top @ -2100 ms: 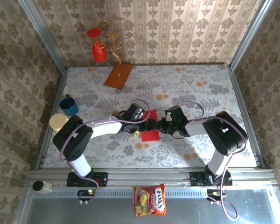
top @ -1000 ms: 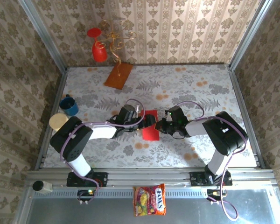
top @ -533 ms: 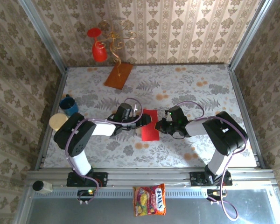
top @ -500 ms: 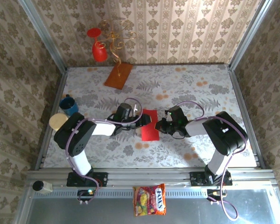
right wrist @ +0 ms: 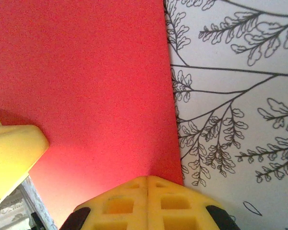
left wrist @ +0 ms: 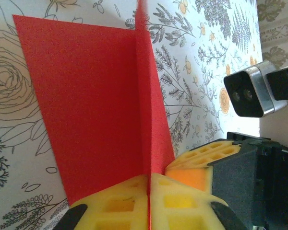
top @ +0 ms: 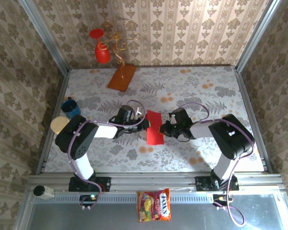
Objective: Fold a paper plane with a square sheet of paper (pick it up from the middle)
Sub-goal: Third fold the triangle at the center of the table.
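On my overhead feed the sheet of paper (top: 154, 129) lay on the table (top: 206, 100) a little nearer than its middle, between the two arms. The left gripper (top: 145, 124) was at its left edge and the right gripper (top: 162, 128) at its right edge.

Through the left wrist camera I saw the left gripper (left wrist: 149, 184) pinched tight on the paper. A thin ridge of the sheet (left wrist: 86, 96) stood upright and ran straight into the seam between the yellow fingers (left wrist: 115, 206), while the rest lay to both sides of it, most of it to the left.

The right wrist camera showed the right gripper (right wrist: 148, 184) with its fingers pressed together, their tips at the near edge of the sheet (right wrist: 86, 81). I could not tell whether any paper was caught between them.

Farther back, an orange-brown board (top: 122, 76) sat near the wall, well apart from the paper, and a blue cup (top: 71, 108) stood at the table's left side.
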